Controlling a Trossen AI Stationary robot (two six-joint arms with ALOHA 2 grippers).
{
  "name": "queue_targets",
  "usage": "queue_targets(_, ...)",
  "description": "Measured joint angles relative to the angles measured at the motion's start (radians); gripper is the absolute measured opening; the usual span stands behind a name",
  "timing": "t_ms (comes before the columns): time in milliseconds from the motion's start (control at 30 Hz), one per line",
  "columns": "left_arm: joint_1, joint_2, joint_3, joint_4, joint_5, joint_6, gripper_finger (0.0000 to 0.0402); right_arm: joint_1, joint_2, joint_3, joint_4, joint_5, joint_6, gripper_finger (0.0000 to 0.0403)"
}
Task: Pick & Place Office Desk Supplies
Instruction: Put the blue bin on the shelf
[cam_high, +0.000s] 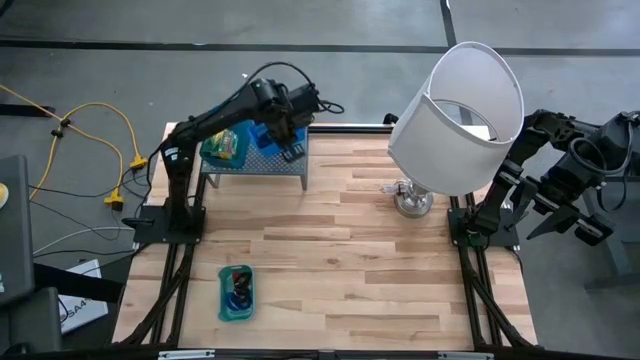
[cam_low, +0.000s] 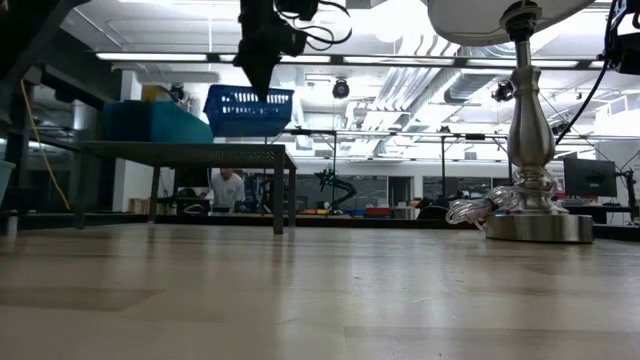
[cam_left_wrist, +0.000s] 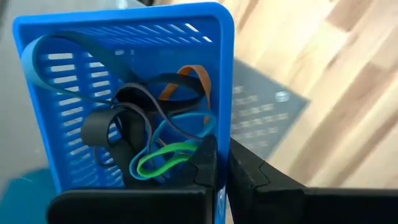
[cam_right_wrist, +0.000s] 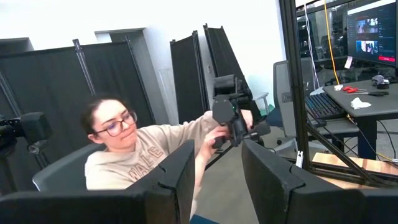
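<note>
A blue slotted basket (cam_left_wrist: 124, 93) holds loose bands (cam_left_wrist: 155, 130): black, blue, green and orange loops. It is over the grey perforated rack (cam_high: 270, 166) at the table's far left, beside a teal tray (cam_high: 225, 147) with yellow-green packets. My left gripper (cam_left_wrist: 221, 171) is shut on the basket (cam_high: 268, 140). In the low view the basket (cam_low: 248, 110) shows at the rack's top (cam_low: 180, 150); whether it rests there I cannot tell. My right gripper (cam_right_wrist: 214, 174) is open, off the table's right edge, facing the room. My left gripper pinches the basket's side wall at its rim (cam_left_wrist: 224, 134). One finger (cam_left_wrist: 202, 168) is inside the basket and the other (cam_left_wrist: 249, 177) outside. The fingers come from above, pointing down. The basket's open top faces up.
A big white-shaded lamp (cam_high: 460, 105) stands at the table's far right on a metal base (cam_low: 538, 225). A second teal tray (cam_high: 236, 292) with small items lies near the table's near left. Bare wood lies between them. A person (cam_right_wrist: 124, 155) sits beyond the right arm.
</note>
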Motion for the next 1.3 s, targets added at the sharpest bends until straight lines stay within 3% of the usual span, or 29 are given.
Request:
queue_targets(233,0.011,0.000,0.000,0.018,-0.045,0.312,0.0010,0.000,0.000,0.000,0.000,0.000,0.000,0.0120)
queue_targets(400,0.010,0.012,0.000,0.059,-0.049,0.445,0.0006,0.000,0.000,0.000,0.000,0.000,0.000,0.0120)
queue_targets(767,0.079,0.114,0.000,0.030,-0.045,0.477,0.0003,0.000,0.000,0.000,0.000,0.000,0.000,0.0120)
queue_targets(1300,0.095,0.116,0.000,0.042,-0.018,0.484,0.0009,0.000,0.000,0.000,0.000,0.000,0.000,0.0120)
